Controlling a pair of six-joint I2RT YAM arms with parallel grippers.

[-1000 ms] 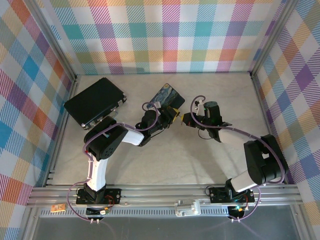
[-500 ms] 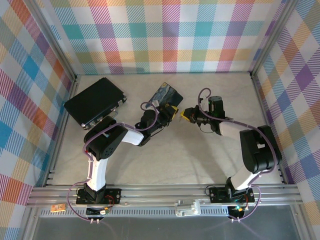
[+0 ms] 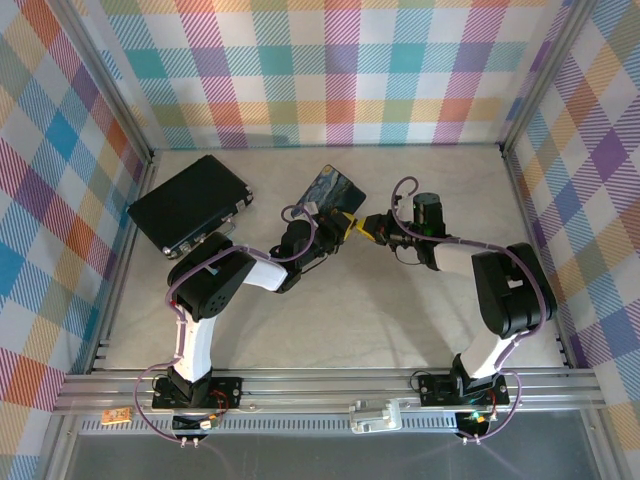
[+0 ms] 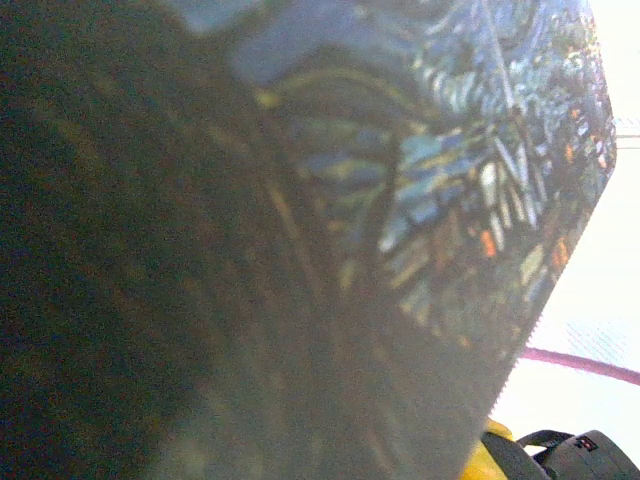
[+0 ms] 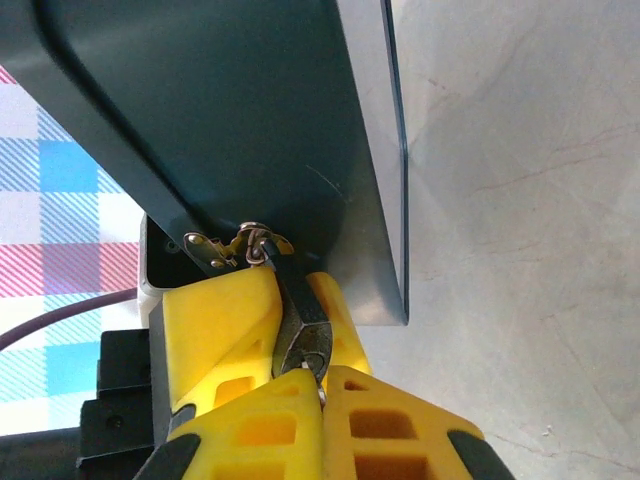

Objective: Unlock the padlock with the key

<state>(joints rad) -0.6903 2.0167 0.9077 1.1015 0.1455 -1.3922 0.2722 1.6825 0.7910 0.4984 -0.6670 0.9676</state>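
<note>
From overhead I see both arms meeting at the middle of the tabletop (image 3: 380, 320), just in front of the painted tin (image 3: 335, 188). The left gripper (image 3: 338, 226) is clamped on the padlock at the tin's near edge and holds the tin tilted up off the surface. Its wrist camera sits so close that the blue swirled lid comes through out of focus.

The right gripper (image 5: 322, 380) is clenched, its fingertips pressed together on the key (image 5: 319, 384). I can make out just a sliver of grey metal at the pinch, and I cannot tell how far the key sits in the lock.

The padlock (image 5: 300, 322) hangs from the brass hasp (image 5: 215, 246) on the tin's edge, with its shackle looped through. In the right wrist view its long axis runs diagonally. The shackle end is up and to the left at the hasp. The bottom end is down and to the right, pointing straight at the right gripper's fingertips and touching them. The dark body lies against the left gripper's yellow finger (image 5: 215, 330).

A black case (image 3: 190, 205) lies well apart at the far left of the tabletop.
</note>
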